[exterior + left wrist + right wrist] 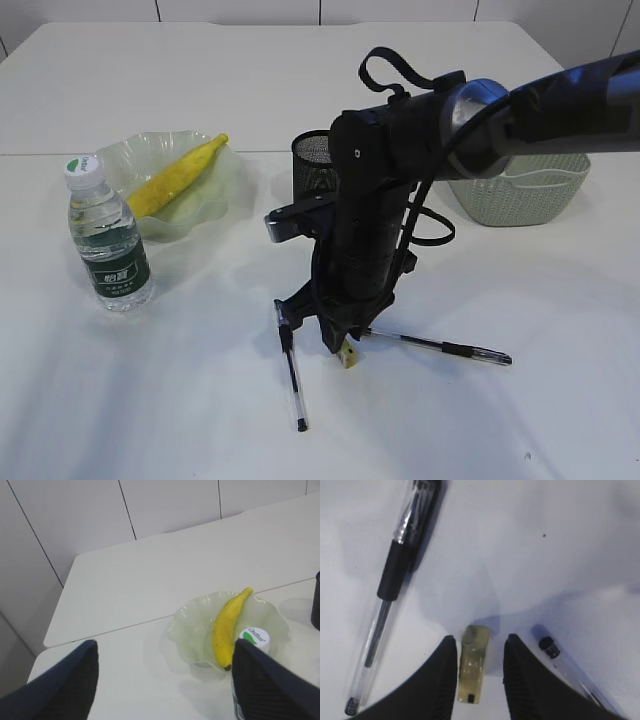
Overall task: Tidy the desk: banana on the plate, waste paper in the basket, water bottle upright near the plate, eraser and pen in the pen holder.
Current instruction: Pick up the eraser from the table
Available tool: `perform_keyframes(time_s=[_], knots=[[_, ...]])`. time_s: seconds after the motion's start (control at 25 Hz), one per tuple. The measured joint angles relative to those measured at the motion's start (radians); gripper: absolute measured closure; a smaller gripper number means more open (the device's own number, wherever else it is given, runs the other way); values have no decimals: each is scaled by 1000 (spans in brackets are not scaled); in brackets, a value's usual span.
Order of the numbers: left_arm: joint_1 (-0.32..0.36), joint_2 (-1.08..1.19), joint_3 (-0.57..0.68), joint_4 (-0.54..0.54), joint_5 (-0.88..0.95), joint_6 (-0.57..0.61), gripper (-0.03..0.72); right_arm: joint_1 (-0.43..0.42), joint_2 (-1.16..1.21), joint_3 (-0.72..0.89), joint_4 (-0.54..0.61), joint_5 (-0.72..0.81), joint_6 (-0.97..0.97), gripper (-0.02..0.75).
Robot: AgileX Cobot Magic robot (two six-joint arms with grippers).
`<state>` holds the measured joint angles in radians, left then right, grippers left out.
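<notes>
Your right arm [520, 100] runs in from the upper right of the frame, black with a silver-grey joint ring and looped black cables. Its gripper [345, 345] has matte black ribbed fingers [440, 680]. The left gripper's fingers [260, 680] look dark navy.

White desk [560, 400] bearing the items. Banana [176, 176], ripe yellow, lying diagonally in the translucent pale-green wavy-rimmed plate [215, 212] at rear left. Water bottle [108, 238], clear with dark green label and white cap, standing upright just in front of the plate's left edge. Black wire-mesh pen holder [312, 165] upright near centre; sage-green perforated basket [520, 195] at rear right. Eraser [473, 663], a small cream-yellow smudged block, lying on the desk between two clear-barrelled black pens [291, 368] [440, 347], one at each side.
</notes>
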<state>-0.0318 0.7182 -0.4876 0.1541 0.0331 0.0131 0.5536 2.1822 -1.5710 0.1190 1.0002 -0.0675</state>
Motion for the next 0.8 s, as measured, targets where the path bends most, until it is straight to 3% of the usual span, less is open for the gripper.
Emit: perform_keyframes(time_s=[0.8], knots=[[0,0,0,0,0,0,97,0,13,-6,-15,-32,0,497]])
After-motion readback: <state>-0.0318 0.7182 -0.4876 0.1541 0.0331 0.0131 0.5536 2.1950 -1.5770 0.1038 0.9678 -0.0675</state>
